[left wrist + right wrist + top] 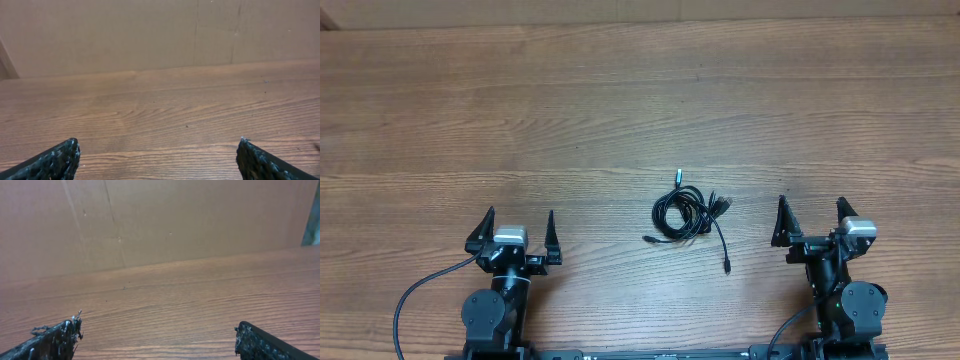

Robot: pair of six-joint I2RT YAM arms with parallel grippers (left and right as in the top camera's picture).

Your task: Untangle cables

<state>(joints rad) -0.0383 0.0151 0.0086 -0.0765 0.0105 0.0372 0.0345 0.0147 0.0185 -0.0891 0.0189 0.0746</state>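
Cables (688, 212) only in the overhead view

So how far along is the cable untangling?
Done: nothing visible. The cables lie in one tangled bundle on the table, between the arms, with a few plug ends trailing out.
In hand: nothing. The left gripper and right gripper are both open, empty and clear of the bundle.
Left: the whole job, reaching in, gripping cords and pulling them apart.
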